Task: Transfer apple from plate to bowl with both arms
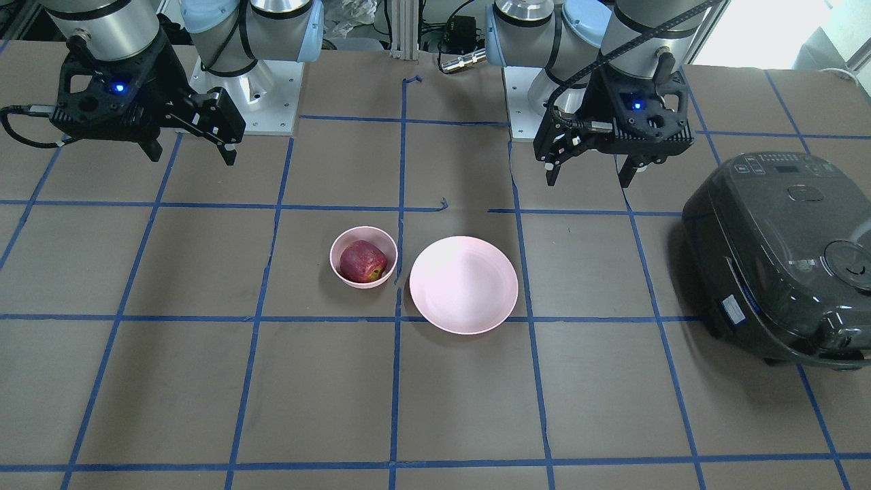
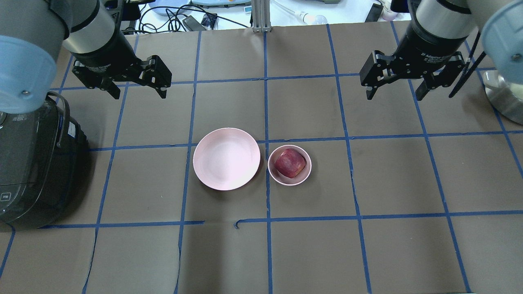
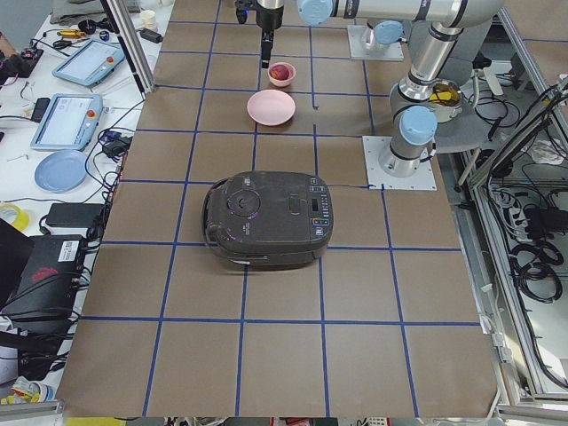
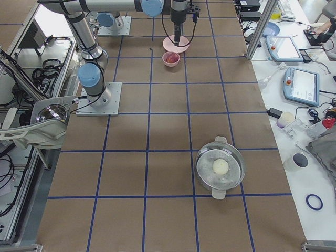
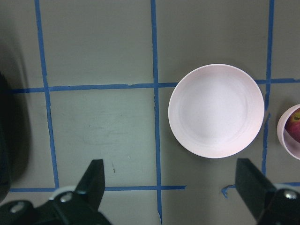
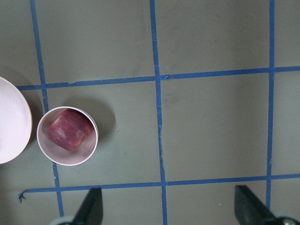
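Since the apple (image 2: 290, 163) sits inside the bowl (image 2: 286, 182), the transfer step looks finished. Left to right, overhead view: black rice cooker (image 2: 28, 163) at the left edge of the counter (image 2: 310, 253). The left tool (image 2: 139, 93) is raised at far left, jaws spread, holding nothing. The plate (image 2: 226, 158) is at centre, bare, with the bowl just right of it, a thin gap between. The right tool (image 2: 394, 94) is raised at far right, jaws spread, empty. Next move, judged: no grasp needed, only park both arms clear of the bowl.
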You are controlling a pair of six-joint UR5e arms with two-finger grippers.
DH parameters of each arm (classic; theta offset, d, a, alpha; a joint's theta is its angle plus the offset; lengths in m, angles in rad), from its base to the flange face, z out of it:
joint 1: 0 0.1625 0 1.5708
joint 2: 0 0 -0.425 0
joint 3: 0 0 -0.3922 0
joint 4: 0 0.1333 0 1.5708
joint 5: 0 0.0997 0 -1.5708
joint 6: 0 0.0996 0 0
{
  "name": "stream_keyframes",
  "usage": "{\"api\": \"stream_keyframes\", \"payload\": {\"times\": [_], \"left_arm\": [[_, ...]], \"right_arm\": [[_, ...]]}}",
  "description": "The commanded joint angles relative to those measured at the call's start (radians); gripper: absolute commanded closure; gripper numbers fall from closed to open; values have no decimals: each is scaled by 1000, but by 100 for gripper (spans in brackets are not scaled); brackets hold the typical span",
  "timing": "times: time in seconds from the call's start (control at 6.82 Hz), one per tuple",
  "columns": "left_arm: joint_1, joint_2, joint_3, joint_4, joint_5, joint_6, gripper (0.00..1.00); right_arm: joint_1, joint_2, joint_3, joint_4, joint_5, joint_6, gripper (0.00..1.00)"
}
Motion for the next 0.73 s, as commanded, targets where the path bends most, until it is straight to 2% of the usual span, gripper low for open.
{"api": "stream_keyframes", "payload": {"times": [0.0, 0.59], "left_arm": [[3, 3, -3, -4, -4, -1, 0], [3, 1, -3, -6, -11, -4, 0]], "right_arm": [[1, 5, 0, -1, 0, 27, 0], [1, 10, 0, -7, 17, 25, 0]]}}
